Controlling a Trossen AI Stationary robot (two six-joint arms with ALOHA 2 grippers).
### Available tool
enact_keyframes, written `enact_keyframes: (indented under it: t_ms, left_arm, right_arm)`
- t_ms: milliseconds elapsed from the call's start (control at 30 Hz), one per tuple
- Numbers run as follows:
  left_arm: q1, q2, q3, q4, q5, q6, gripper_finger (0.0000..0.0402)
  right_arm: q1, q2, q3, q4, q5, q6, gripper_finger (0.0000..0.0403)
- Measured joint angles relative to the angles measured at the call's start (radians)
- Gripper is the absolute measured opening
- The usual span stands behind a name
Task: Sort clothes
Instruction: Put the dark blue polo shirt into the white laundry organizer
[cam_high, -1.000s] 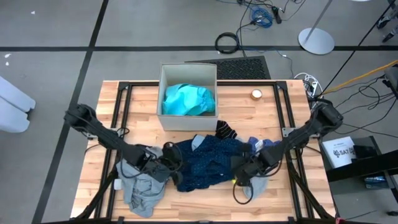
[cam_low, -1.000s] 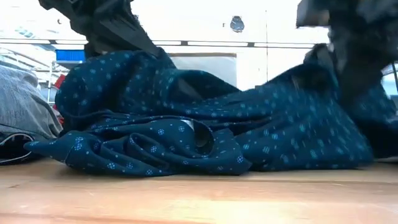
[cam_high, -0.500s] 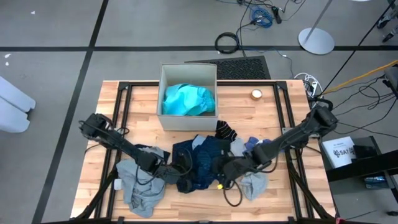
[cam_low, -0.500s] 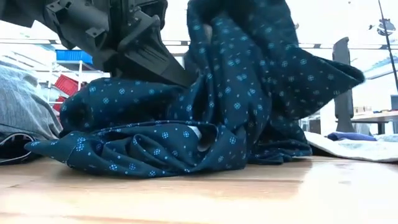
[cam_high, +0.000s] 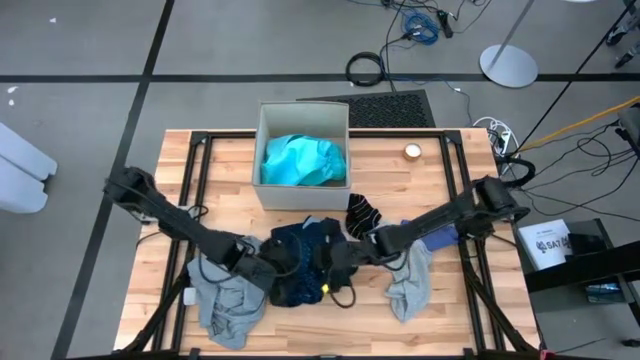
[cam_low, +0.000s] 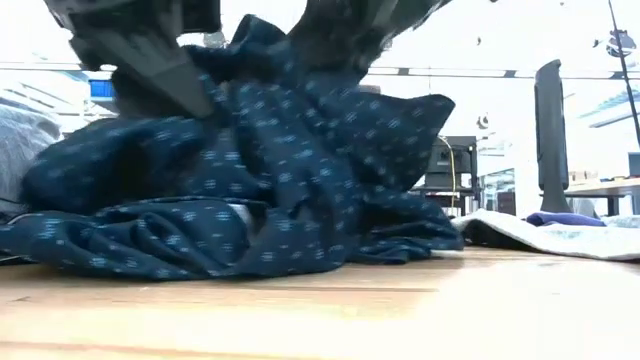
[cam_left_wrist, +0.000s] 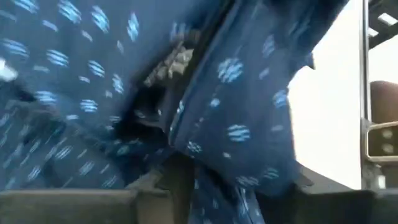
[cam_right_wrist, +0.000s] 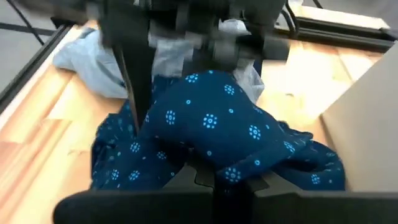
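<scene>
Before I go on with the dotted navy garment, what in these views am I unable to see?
- Left gripper: high view too small, left wrist view filled by the navy garment; open or gripping is unclear.
- Right gripper: its fingertips are buried in navy cloth in the right wrist view.
- Box: the turquoise garment covers anything beneath it.
- Striped socks: hidden in the low view behind the navy heap.
- Grey garment: cut off at the low view's left edge.

Navy garment (cam_high: 305, 262) with small light-blue dots; bright turquoise cloth (cam_high: 302, 160) in the beige box (cam_high: 262, 150); grey garments (cam_high: 228, 305) left and right; black striped sock (cam_high: 362, 213); light wooden counter (cam_high: 440, 320).
</scene>
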Motion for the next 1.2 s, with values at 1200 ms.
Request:
enact_keyframes:
  t_ms: [1200]
  left_arm:
    - [0.301,-0.175,-0.006,-0.300,0.133,-0.088,0.0305]
  right_arm:
    - [-0.063,0.227,0.001,0.084,-0.103,0.046,0.0021]
